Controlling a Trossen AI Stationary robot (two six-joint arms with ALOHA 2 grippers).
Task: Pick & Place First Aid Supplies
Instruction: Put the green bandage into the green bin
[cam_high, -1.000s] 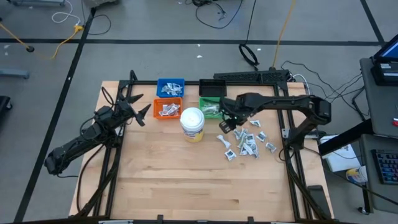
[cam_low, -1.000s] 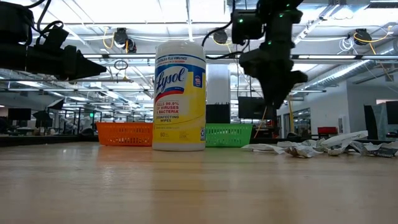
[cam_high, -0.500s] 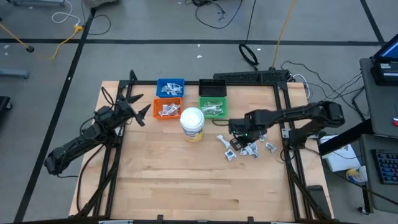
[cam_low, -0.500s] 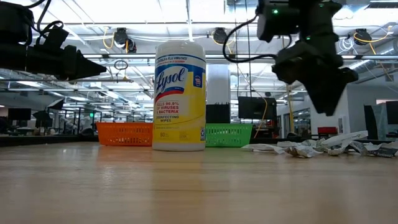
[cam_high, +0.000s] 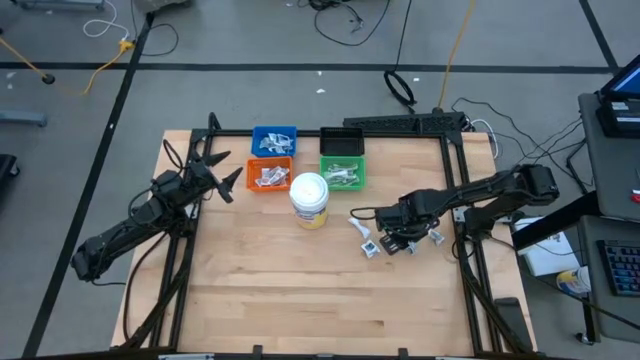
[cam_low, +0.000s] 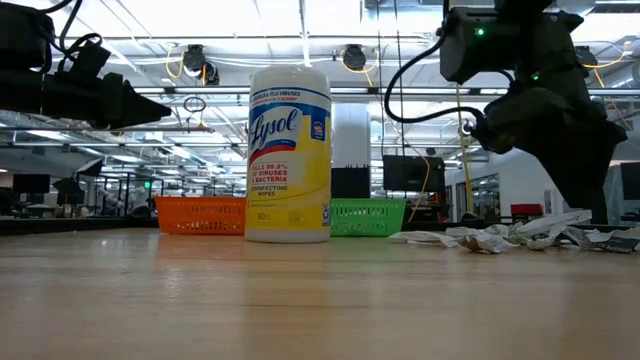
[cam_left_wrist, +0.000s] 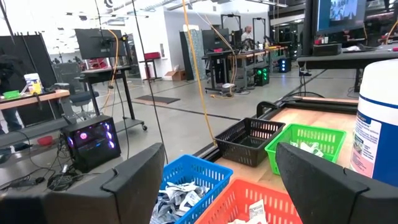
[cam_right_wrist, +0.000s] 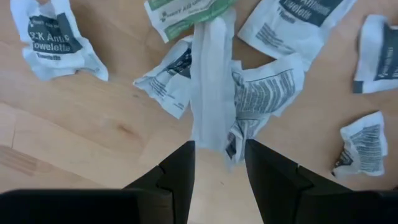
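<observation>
since a second ago the right gripper has swung from beside the green mesh bin down over the scattered white-and-grey first aid packets, fingers parted around a long white wrapped strip but holding nothing. the left gripper waits, jaws spread and empty, beside the orange mesh bin. the white-lidded yellow wipes jar reads "lysol disinfecting wipes"; one packet reads "towelette".

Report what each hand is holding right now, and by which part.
Nothing is held. The right hand is open just above a long white strip in the packet pile. The left hand is open, near the bins.
</observation>
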